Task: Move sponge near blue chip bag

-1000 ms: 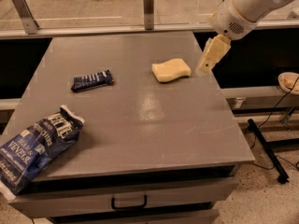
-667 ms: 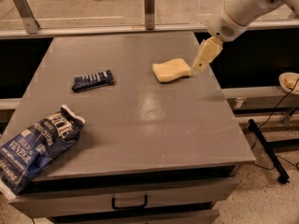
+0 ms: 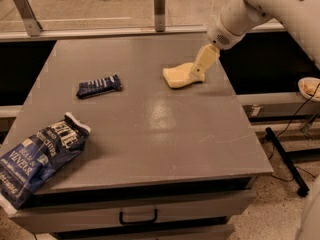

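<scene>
The pale yellow sponge (image 3: 176, 76) lies on the grey table (image 3: 150, 129), right of centre toward the back. My gripper (image 3: 200, 69) comes down from the upper right on the white arm, its cream tip over the sponge's right end. The blue chip bag (image 3: 37, 156) lies at the table's front left corner, partly over the edge, far from the sponge.
A small dark blue striped bar wrapper (image 3: 99, 86) lies left of the sponge. A drawer with a black handle (image 3: 138, 217) sits below the table front. A black stand leg (image 3: 286, 159) and cables are on the floor at right. A glass rail (image 3: 159, 4) runs behind the table.
My gripper has moved left and down, from beside the sponge's right side to over its right end. The sponge, wrapper and bag have not moved.
</scene>
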### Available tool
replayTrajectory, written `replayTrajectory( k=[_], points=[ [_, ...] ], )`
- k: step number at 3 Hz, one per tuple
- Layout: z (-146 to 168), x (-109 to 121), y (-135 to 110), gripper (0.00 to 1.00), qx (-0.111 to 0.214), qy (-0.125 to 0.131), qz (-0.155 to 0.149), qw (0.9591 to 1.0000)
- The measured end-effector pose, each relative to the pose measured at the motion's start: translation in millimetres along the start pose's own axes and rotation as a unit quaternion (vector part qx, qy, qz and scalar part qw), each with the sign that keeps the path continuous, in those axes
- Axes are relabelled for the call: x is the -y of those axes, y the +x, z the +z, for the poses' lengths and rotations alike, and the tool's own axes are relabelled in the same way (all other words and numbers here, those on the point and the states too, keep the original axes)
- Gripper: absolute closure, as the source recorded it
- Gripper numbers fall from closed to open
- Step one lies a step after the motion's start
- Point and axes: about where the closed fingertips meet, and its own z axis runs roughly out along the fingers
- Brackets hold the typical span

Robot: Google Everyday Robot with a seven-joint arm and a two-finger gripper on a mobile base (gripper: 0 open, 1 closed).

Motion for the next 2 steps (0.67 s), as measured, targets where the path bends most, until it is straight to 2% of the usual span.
replayTrajectory(
  k=[1,2],
  points=[
    [0.5,0.0,-0.5,0.0,0.0,0.0,0.0,1.0],
    [14.6,-4.0,-3.3,0.0,0.008,-0.018,-0.004,0.9998]
  ],
)
